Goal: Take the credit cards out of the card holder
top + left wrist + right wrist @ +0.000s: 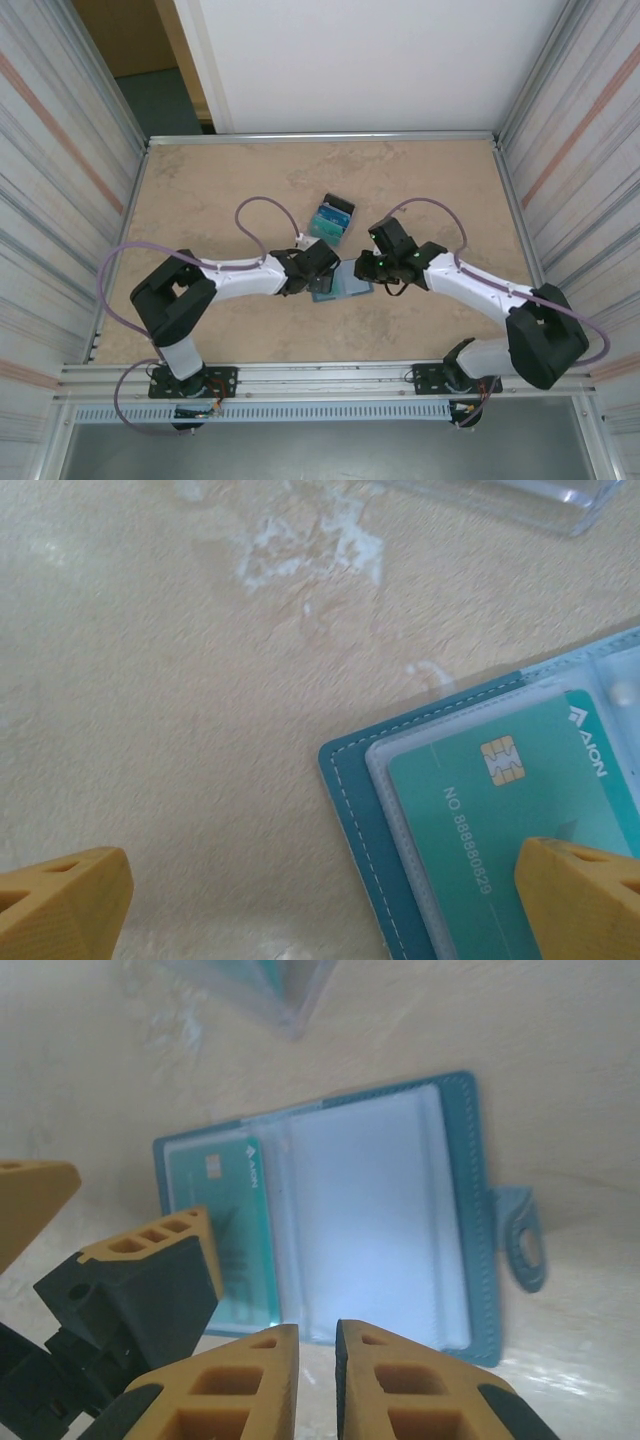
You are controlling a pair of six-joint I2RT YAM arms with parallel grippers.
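The card holder [345, 287] lies open on the table between both arms, teal rim [350, 800] around pale clear pockets [380, 1220]. A teal-green credit card [470, 820] with a gold chip sits in its left pocket [250, 1230]. The right pocket looks pale with no card showing. My left gripper [320, 910] is open and straddles the holder's corner, with one finger [585, 895] over the card. My right gripper [317, 1340] hovers at the holder's near edge, its fingers almost together with nothing between them.
A small clear tray with a black end [331, 219] lies just beyond the holder, with teal things inside; its corner shows in both wrist views [520, 500] [270, 985]. The holder's strap tab [525, 1245] sticks out on its right side. Metal rails border the table.
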